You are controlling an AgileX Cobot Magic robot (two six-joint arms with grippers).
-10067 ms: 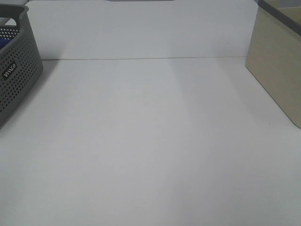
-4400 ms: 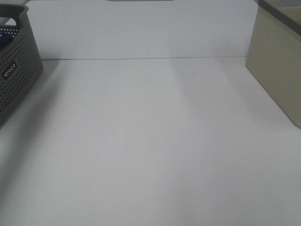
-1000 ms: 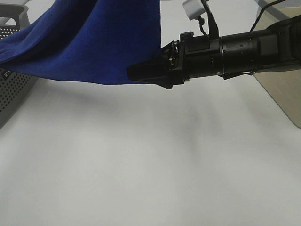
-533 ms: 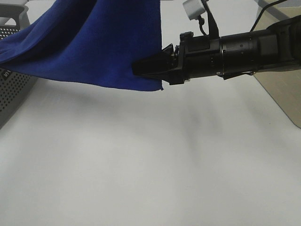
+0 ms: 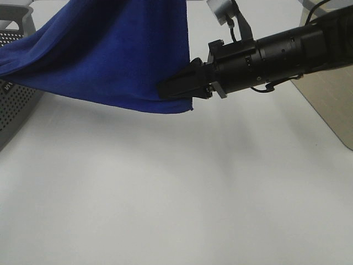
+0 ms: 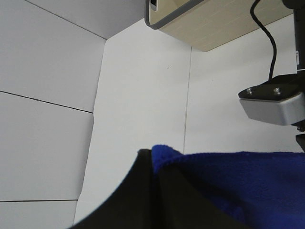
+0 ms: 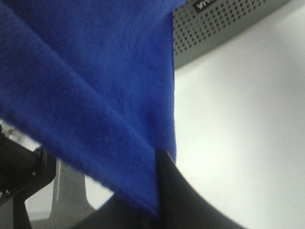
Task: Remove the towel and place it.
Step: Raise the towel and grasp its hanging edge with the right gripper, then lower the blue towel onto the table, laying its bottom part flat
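The place looks like a robotics lab: a plain white table (image 5: pixel 176 210), white panel walls (image 5: pixel 265 16) around it, and a black robot arm (image 5: pixel 287 52) carrying a cabled camera (image 5: pixel 223 8) above the table

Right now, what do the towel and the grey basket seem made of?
The towel: soft plush cloth, likely microfibre or terry; matte fuzzy nap, sags in folds. The basket: probably moulded plastic; rigid grey wall with even rows of holes.

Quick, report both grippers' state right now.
Left gripper: closed, holding the towel.
Right gripper: closed, pinching the towel's hanging edge near its lower corner.
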